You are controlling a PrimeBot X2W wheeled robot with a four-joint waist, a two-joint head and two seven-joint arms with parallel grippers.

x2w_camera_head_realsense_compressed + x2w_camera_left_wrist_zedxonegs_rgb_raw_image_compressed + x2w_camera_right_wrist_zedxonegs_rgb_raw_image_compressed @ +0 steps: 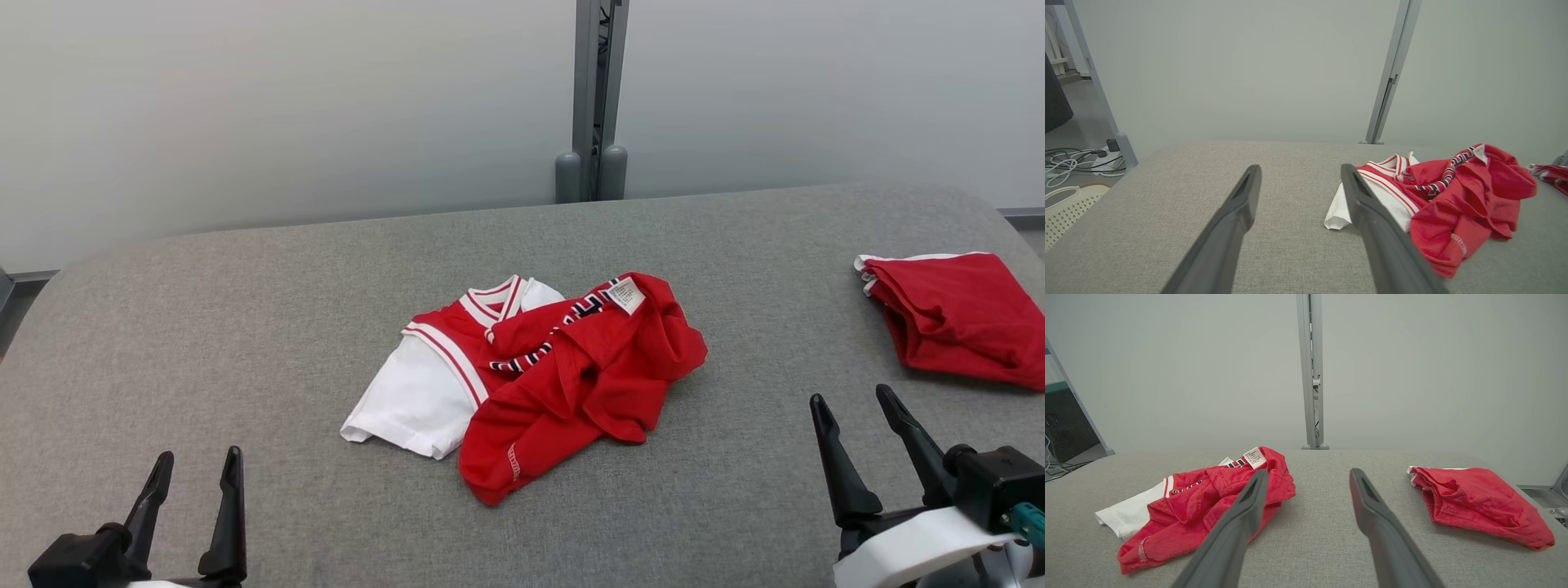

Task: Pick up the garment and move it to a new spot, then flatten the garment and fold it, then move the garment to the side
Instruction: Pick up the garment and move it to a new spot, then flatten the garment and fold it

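1. Position of garment [563, 376]: red and white, crumpled, at centre of grey bench [245, 310].
2. State of left jaws: wide open, empty, apart from garment.
3. State of right jaws: wide open, empty, near folded red cloth [963, 318].

Pose: left gripper [201, 453] sits at the lower left of the head view, both dark fingers pointing up and away from the body, jaws spread wide, with its black wrist block [77, 562] just showing at the bottom edge. The right gripper [851, 396] sits at the lower right and reaches higher in that view, fingers leaning slightly leftward, jaws likewise wide apart, mounted on a black wrist housing [992, 483] above a pale forearm shell [910, 551]. In each wrist view the arm's own two fingers rise from the bottom edge, tips well apart.
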